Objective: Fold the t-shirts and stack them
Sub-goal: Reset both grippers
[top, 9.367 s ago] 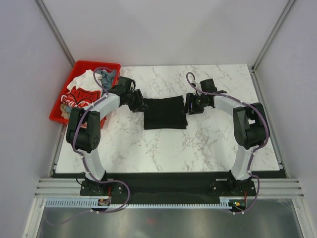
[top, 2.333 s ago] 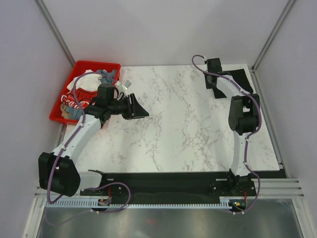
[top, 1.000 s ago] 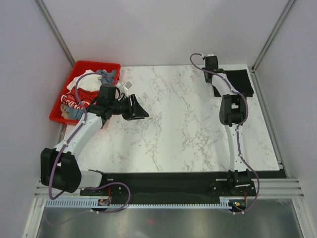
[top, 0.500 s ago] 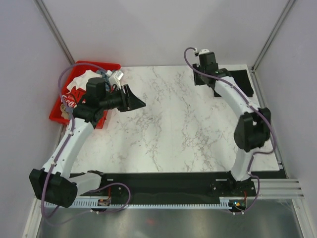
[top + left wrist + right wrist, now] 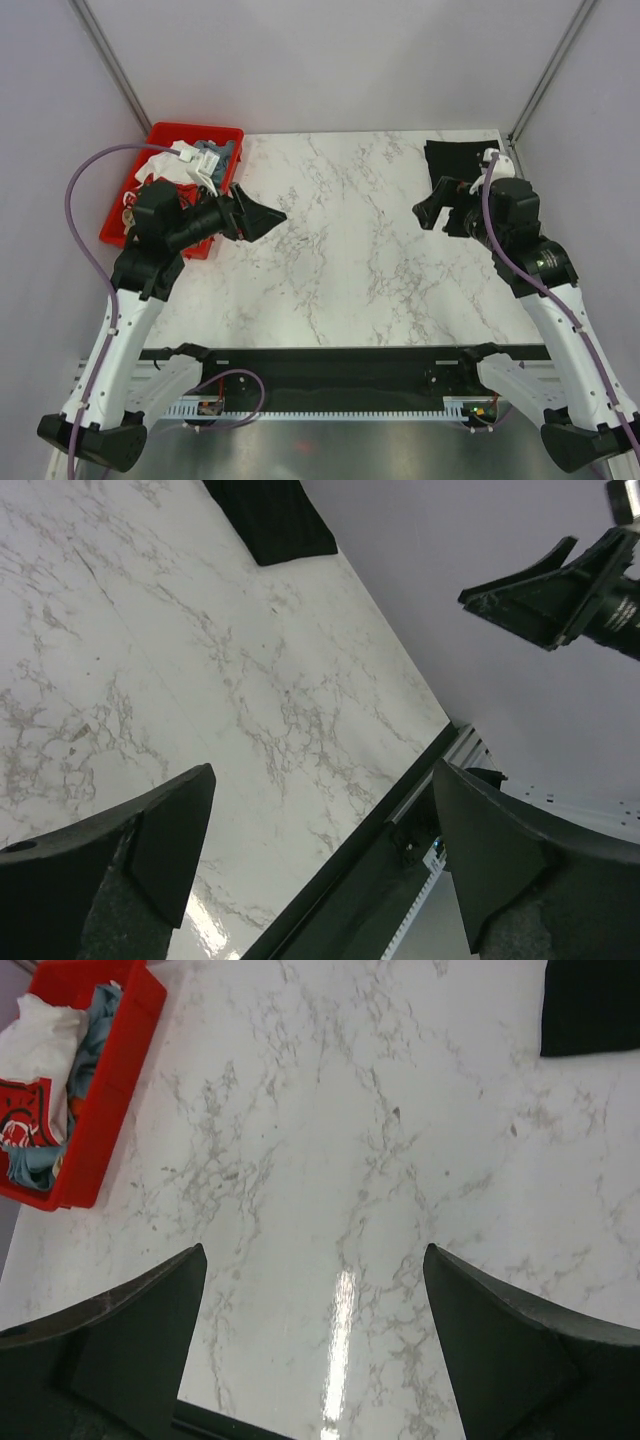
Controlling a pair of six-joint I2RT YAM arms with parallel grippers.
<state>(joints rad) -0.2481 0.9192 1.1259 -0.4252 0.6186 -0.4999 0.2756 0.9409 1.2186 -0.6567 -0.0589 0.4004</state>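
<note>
moved: right arm [image 5: 545,275] pulled back from far-right corner toward near edge, off the black t-shirt [image 5: 452,163]; left arm [image 5: 135,290] drawn back and lifted beside the red bin [image 5: 195,128]; both pincers spread wider than a second ago; black t-shirt gone from table centre, now parked in the corner.
table [image 5: 350,270]: white marble, grey veins; glare streak in right wrist view.
left arm: elbow raised over left table edge, wrist pointing right across the marble; purple cable [image 5: 85,190] looped above it.
right arm: wrist over right side of table, pointing left, just in front of the black t-shirt.
red bin: at far-left corner of table, just beside left wrist; loose shirts inside.
black t-shirt: folded flat on the marble in far-right corner, well apart from left gripper, near right gripper but not touched; near edge partly hidden behind right wrist in top view; one corner visible in each wrist view.
white t-shirt [image 5: 45,1035]: bunched in the bin, on top.
grey-blue t-shirt [image 5: 100,1010]: crumpled in the bin, beside the white one.
red t-shirt [image 5: 20,1125]: in the bin below the white one, white lettering, only part showing.
left gripper [image 5: 322,780]: released, jaws wide apart, nothing between them, above bare marble.
right gripper [image 5: 315,1260]: released, jaws wide apart, nothing held, above the marble.
</note>
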